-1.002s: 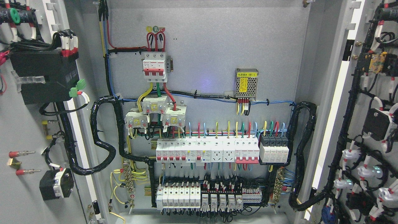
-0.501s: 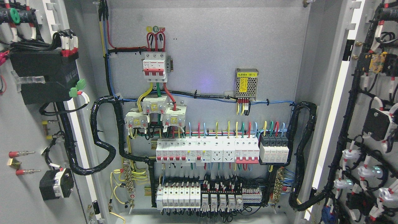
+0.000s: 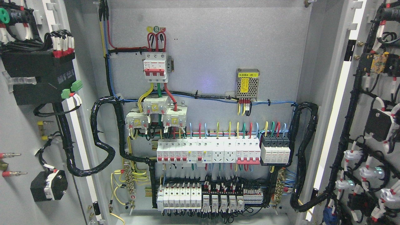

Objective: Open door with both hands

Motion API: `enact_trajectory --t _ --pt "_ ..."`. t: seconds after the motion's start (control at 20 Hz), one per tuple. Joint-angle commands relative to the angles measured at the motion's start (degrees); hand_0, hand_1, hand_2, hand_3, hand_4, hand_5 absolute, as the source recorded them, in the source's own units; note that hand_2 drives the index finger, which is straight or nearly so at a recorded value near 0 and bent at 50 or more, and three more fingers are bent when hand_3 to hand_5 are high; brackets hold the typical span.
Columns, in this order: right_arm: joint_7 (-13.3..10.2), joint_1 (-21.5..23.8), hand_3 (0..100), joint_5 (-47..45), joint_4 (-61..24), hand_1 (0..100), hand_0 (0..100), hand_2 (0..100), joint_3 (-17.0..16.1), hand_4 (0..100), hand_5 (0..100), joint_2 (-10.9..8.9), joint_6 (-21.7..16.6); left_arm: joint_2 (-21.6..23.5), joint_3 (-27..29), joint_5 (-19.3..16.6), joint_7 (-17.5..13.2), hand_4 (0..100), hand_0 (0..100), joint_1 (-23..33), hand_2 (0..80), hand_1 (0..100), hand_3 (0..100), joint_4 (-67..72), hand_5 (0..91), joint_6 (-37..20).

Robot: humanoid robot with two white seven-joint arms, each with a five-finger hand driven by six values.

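While both doors (image 3: 22,131) stand open, breakers (image 3: 207,151) line the cabinet (image 3: 212,47)

Two open doors (image 3: 18,125), one cabinet (image 3: 206,47), one mesh power supply (image 3: 247,83), two breaker rows (image 3: 207,151).

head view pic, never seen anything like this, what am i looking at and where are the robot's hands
This picture comes from a camera on a humanoid robot's head, looking straight into an open electrical cabinet. Neither robot hand shows here, so nothing is seen being held. The left door and the right door both stand swung open at the picture's edges, each carrying wired parts on its inner face. Between them is the grey back panel. On it sit a red-and-white main breaker near the top, a small metal power supply to its right, a row of white circuit breakers across the middle, and a second row of breakers and relays below. Thick black cable bundles loop from the panel out to the doors.
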Motion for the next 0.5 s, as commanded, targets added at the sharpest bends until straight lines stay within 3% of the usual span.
enact_trajectory --t 0.0,0.15,0.45 --pt "-0.07 0.28 0 -3.89 -0.37 0 39 0 -7.6 0 0 -1.05 -1.1 0.45 7.18 2.89 0.02 0 0 0.01 0.0 0 0 0.0 0.0 -38.45" --pt "-0.07 1.51 0 -4.77 0.25 0 39 0 -9.19 0 0 -1.13 -1.1 2.03 8.86 4.92 0.02 0 0 0.01 0.0 0 0 2.01 0.0 -37.92" --pt "-0.07 4.94 0 -6.35 0.08 0 39 0 -12.0 0 0 -1.05 -1.54 3.97 11.93 5.54 0.02 0 0 -1.13 0.0 0 0 9.3 0.0 -37.75"
